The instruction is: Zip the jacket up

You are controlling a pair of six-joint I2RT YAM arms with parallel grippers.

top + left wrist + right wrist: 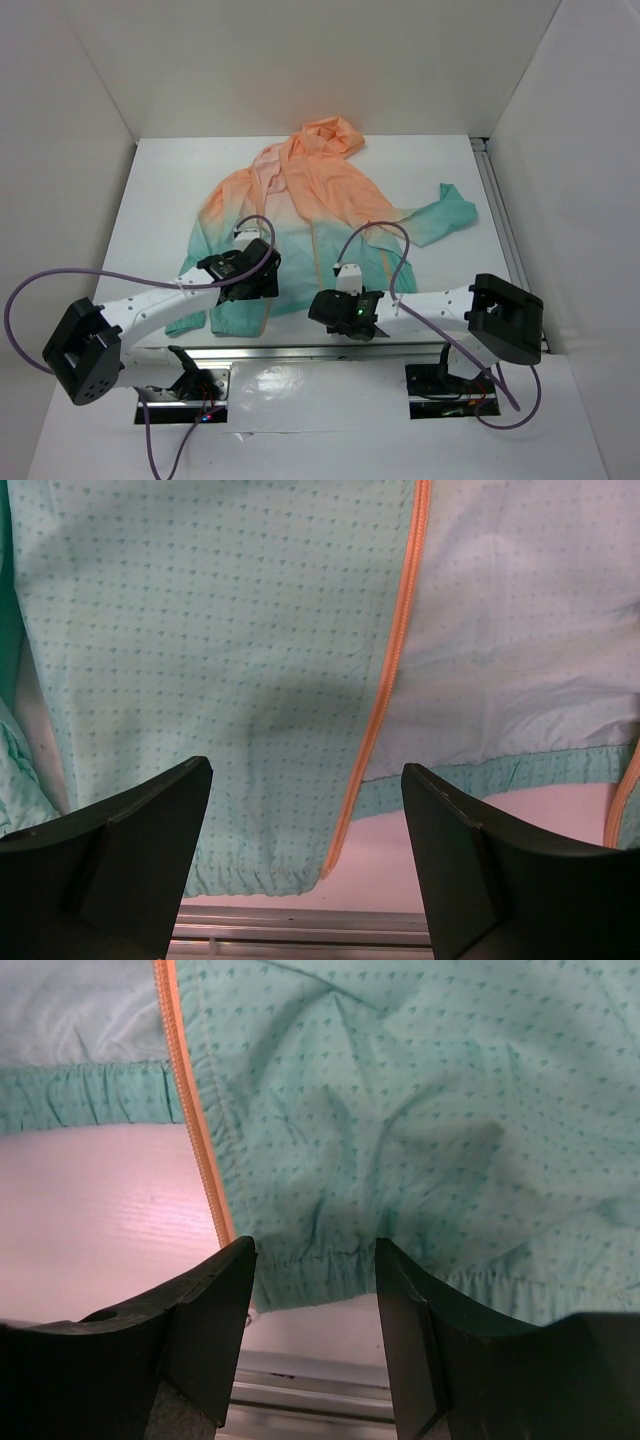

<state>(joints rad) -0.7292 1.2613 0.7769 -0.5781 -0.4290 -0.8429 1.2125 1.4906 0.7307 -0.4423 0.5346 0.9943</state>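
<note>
2 arms reach in from the near edge of the table (170, 190), elbows swung outward and wrists turned down over the near hem of the jacket (310, 200). Only a narrow strip of bare white table lies between that teal hem and the metal rail (300, 925) along the near edge. More bare table shows to the left and right of the jacket.

The right gripper (345, 310) hangs low over the right front panel. Its jaws are partly open and hold nothing. The gathered hem lies between the fingers (215, 1320), and the panel's orange zipper tape (195, 1130) runs just left of them.

The left gripper (252, 282) sits a little farther in, over the left panel. Its jaws are spread wide and empty. That panel's zipper tape (385, 690) runs down between the fingers (130, 850).

The 2 front edges lie apart at the hem. Farther off, the jacket spreads flat, with a sleeve stretched right and the peach hood near the far wall (330, 60).
</note>
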